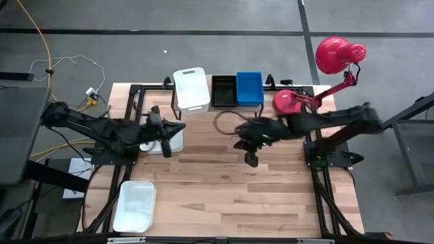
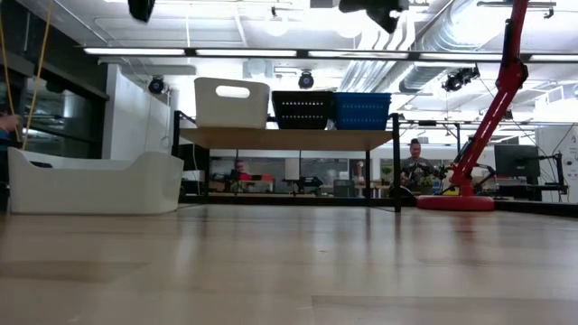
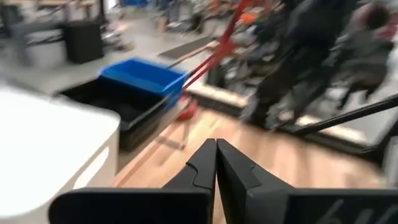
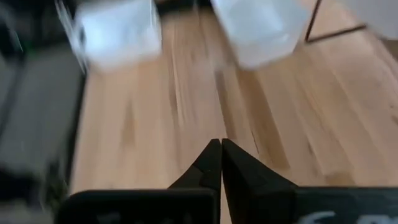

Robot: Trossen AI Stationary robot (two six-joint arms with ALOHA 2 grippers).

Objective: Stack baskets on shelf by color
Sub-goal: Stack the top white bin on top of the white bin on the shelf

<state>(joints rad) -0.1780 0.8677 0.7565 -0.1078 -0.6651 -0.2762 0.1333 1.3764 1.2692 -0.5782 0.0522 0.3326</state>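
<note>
The shelf (image 1: 271, 106) (image 2: 289, 138) stands along the table's far edge. It carries a white basket (image 1: 192, 88) (image 2: 232, 102), a black basket (image 1: 224, 90) (image 2: 302, 109) (image 3: 112, 109) and a blue basket (image 1: 249, 88) (image 2: 361, 110) (image 3: 143, 76), side by side. A second white basket (image 1: 171, 140) (image 2: 90, 185) rests on the tabletop. A third white basket (image 1: 134, 205) lies near the near-left corner. My left gripper (image 1: 180, 127) (image 3: 216, 146) is shut and empty, raised above the second white basket. My right gripper (image 1: 241, 131) (image 4: 221, 146) is also shut and empty, raised over mid-table in front of the shelf.
A red desk lamp (image 1: 336, 54) has its base (image 1: 288, 102) (image 2: 456, 200) on the table's far right, beside the shelf. A loop of cable (image 1: 224, 122) sticks out from my right wrist, above the table. Bare wood (image 1: 237, 196) spreads across the near half of the table.
</note>
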